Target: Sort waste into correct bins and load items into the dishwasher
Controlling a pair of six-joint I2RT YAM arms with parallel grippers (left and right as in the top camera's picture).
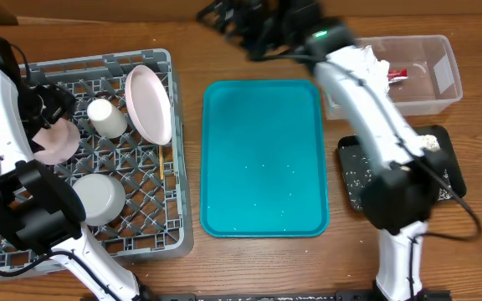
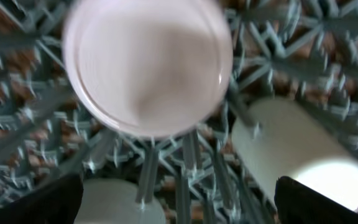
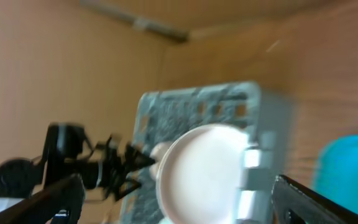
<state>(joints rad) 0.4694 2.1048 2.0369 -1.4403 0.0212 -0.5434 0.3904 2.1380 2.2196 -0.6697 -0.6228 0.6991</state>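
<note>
The pink bowl (image 2: 148, 65) sits in the rack (image 1: 153, 58) by its left wall, base turned up toward the left claw (image 1: 57, 113). That claw hangs just over it, fingers spread wide at the bottom corners of the wrist view, with nothing between them. Being round, the bowl offers no long axis; by my reading any grip would be on its rim, straight ahead of the claw. The cup (image 1: 107, 117) stands upside down, just toward the rack's middle from the bowl. The right claw (image 1: 228, 21), blurred but also wide open and empty, hovers past the rack's far right corner over the desk (image 1: 191, 50). It is well apart from the bowl, so the left arm is nearer.
</note>
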